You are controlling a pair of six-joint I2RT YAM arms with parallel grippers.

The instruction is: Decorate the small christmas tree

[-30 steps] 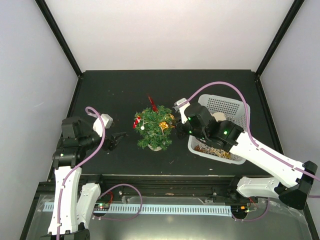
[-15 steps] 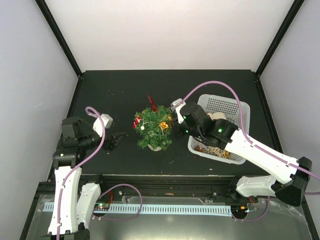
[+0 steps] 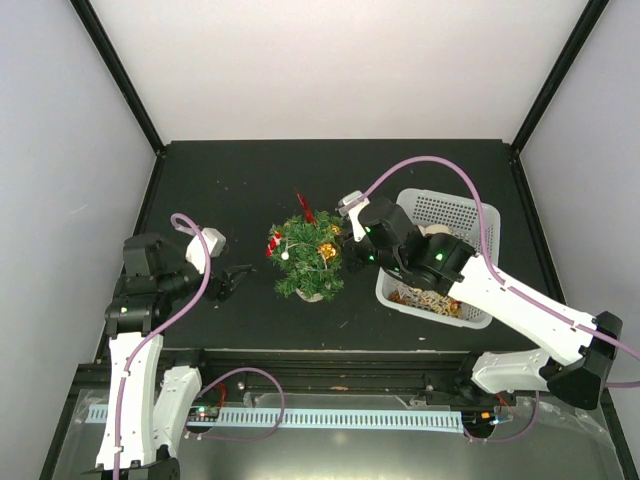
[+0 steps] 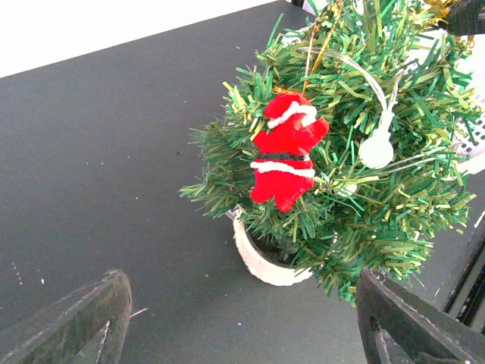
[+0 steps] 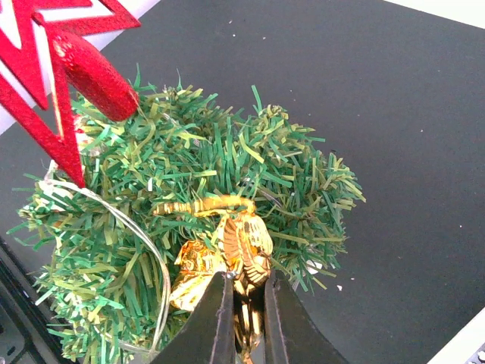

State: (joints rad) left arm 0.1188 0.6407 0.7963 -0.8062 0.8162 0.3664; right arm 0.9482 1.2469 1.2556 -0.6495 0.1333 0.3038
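The small christmas tree point(image 3: 308, 258) stands mid-table on a white base point(image 4: 267, 262). It carries a red star topper point(image 5: 53, 83), a red Santa figure point(image 4: 286, 152), a white bulb on a wire point(image 4: 377, 149) and gold ornaments. My right gripper point(image 5: 245, 292) is at the tree's right side point(image 3: 345, 243), shut on a gold ornament point(image 5: 246, 246) whose loop lies on the branches. My left gripper point(image 3: 237, 279) is open and empty, a little left of the tree, its dark fingers point(image 4: 76, 322) wide apart in the left wrist view.
A white mesh basket point(image 3: 468, 225) with more ornaments sits right of the tree, under my right arm. Black table surface point(image 3: 230, 180) lies behind and left of the tree. Black frame posts stand at the back corners.
My right gripper has moved a little left and back, closer into the tree's right side, with the gold ornament. The left arm has not moved.
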